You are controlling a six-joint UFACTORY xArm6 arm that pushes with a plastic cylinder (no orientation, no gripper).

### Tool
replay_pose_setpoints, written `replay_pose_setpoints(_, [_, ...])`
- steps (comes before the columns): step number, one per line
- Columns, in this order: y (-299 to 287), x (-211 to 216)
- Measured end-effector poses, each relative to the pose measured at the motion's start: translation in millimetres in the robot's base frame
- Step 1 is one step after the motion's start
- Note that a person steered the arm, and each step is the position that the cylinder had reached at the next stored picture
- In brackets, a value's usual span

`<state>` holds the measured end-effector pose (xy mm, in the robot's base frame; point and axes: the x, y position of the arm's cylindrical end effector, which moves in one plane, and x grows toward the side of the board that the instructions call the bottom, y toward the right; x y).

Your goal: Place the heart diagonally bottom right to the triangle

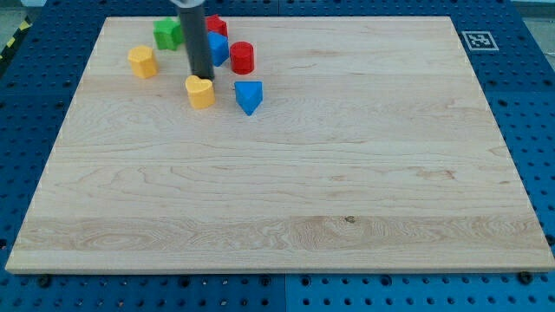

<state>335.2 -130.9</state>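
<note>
A yellow heart block [200, 91] lies near the view's top left of the wooden board. A blue triangle block [248, 96] lies just to its right, about level with it. My tip [202, 76] stands right at the heart's upper edge, seemingly touching it. The dark rod rises from there to the view's top and hides part of the blocks behind it.
A yellow hexagonal block [143, 61] lies to the left. A green block [167, 33], a red block [216, 25], a blue block [218, 48] and a red cylinder [242, 57] cluster above the heart. The board's top edge [347, 16] is close behind them.
</note>
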Motion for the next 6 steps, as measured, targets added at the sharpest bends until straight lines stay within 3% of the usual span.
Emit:
replay_pose_setpoints(1, [-34.8, -12.2])
replay_pose_setpoints(2, [-47.1, 3.7])
replay_pose_setpoints(4, [78.4, 89.7])
replay_pose_setpoints(5, [127.6, 105.7])
replay_pose_setpoints(6, [98.3, 105.0])
